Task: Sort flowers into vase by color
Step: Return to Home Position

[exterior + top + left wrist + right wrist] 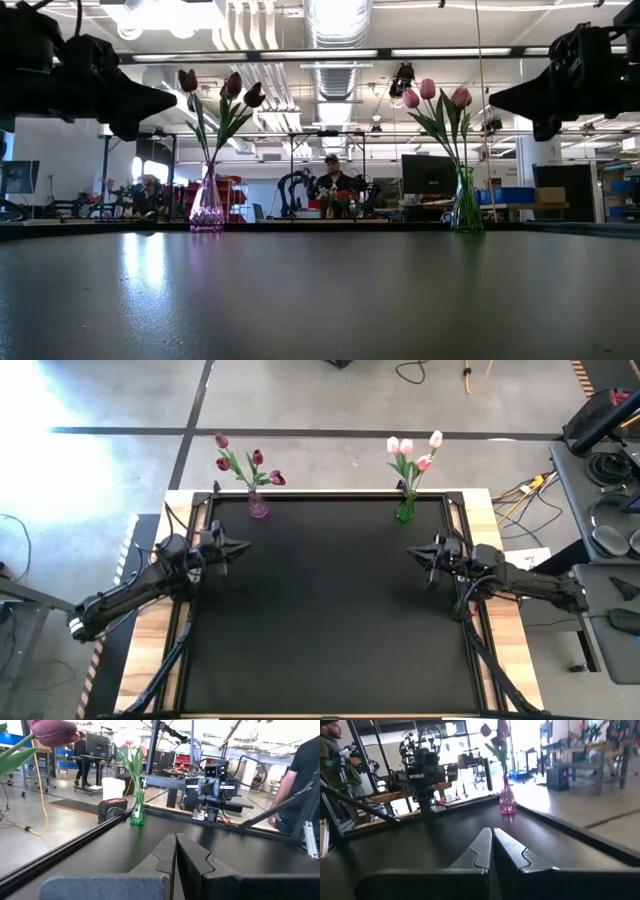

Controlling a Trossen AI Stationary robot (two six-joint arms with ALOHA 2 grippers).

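Observation:
Several dark magenta flowers (247, 463) stand with their stems in a purple glass vase (257, 506) at the table's far left. Pale pink flowers (412, 452) stand in a green glass vase (405, 510) at the far right. My left gripper (243, 546) hovers shut at the table's left side, pointing level toward the right. At the right side my right gripper (410, 552) hovers shut, pointing level toward the left. Neither holds anything.
The black mat (330, 610) lies between the arms. A raised black frame (330, 494) runs round the mat. People and workshop equipment show in the room beyond the table.

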